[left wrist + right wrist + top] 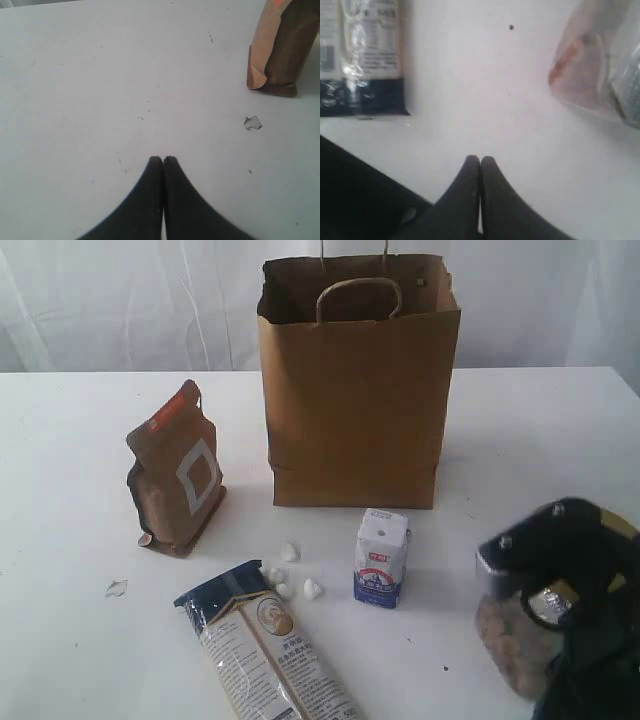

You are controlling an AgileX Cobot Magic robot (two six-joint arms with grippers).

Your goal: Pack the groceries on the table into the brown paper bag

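The left pincer [163,159] is fully closed, fingertips pressed together and gripping nothing, over bare table [100,75]. Nearest to it lies the small pale scrap [252,122]. Past the scrap stands the brown red-labelled pouch [280,50], upright, its top cut off at the upper right of the left wrist view. The right pincer [480,159] is likewise closed and empty above the tabletop. Flanking it are the long blue-topped noodle packet [360,55] and the tan-lidded clear jar [600,70], both blurred and cropped. In the exterior view the right arm [570,570] hides the jar's upper part by the near right corner, so the lid cannot be made out. The packet lies flat, cut off at the near edge. The small white lumps [312,588] lie between it and the upright small white-blue carton [382,558]. The brown paper bag [355,390] stands open mid-width toward the far edge, its interior hidden.
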